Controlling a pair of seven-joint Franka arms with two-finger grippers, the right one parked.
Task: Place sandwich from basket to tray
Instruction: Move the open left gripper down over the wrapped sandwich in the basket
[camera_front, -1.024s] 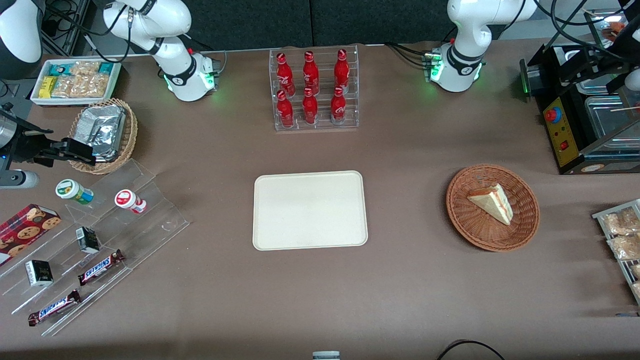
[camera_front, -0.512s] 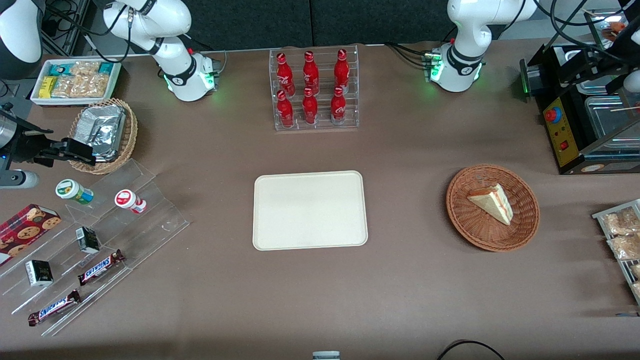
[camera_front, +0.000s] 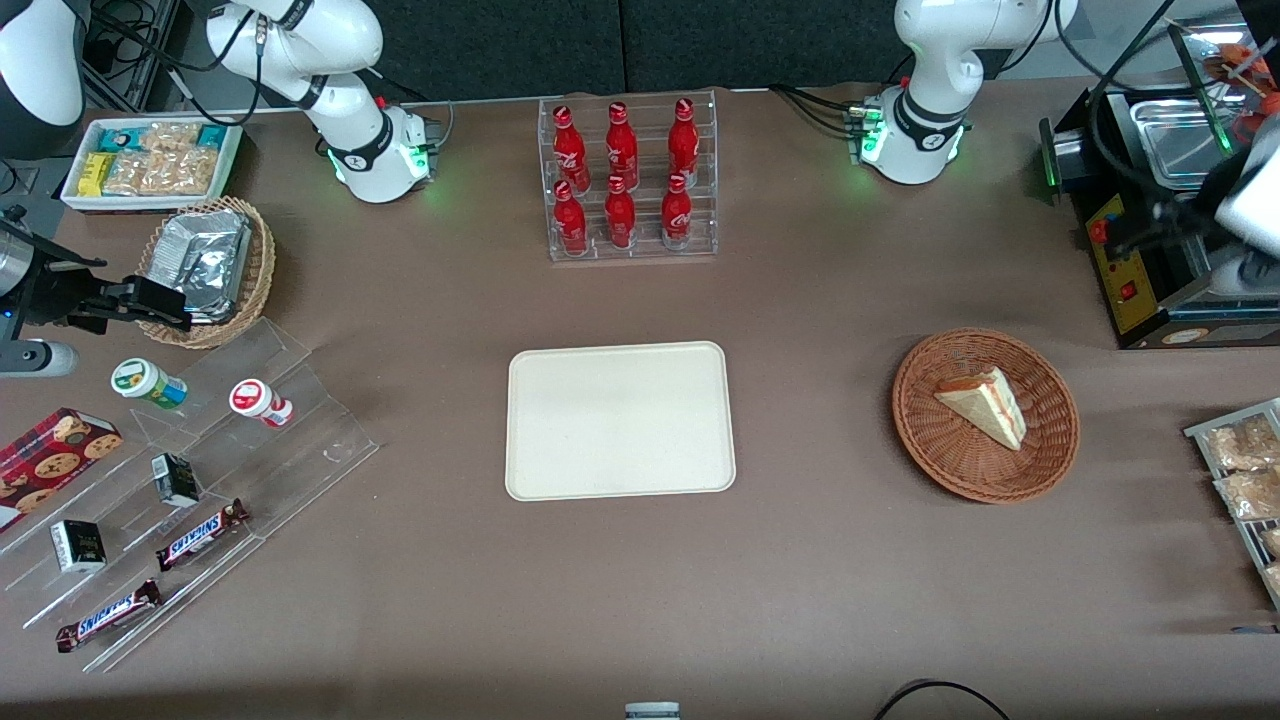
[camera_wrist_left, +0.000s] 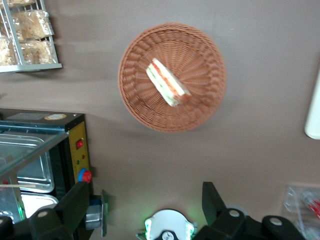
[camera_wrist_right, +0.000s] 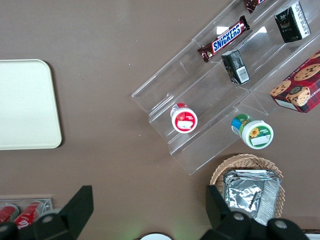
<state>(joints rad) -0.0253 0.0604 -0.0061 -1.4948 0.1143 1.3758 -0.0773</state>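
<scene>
Front view: Snickers bars (camera_front: 201, 534), Coca-Cola bottles (camera_front: 621, 177); sandwich (camera_front: 984, 404) in basket (camera_front: 930, 444); end effector (camera_wrist_left: 145, 207) spread wide.

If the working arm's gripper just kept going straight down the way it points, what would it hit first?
Probably the bare brown table, just short of the basket holding the sandwich. The open gripper hangs high above, so depth is uncertain.

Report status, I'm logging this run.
Gripper open, high above table, off the basket. Sandwich in basket. Tray bare. Nothing in the way.
</scene>
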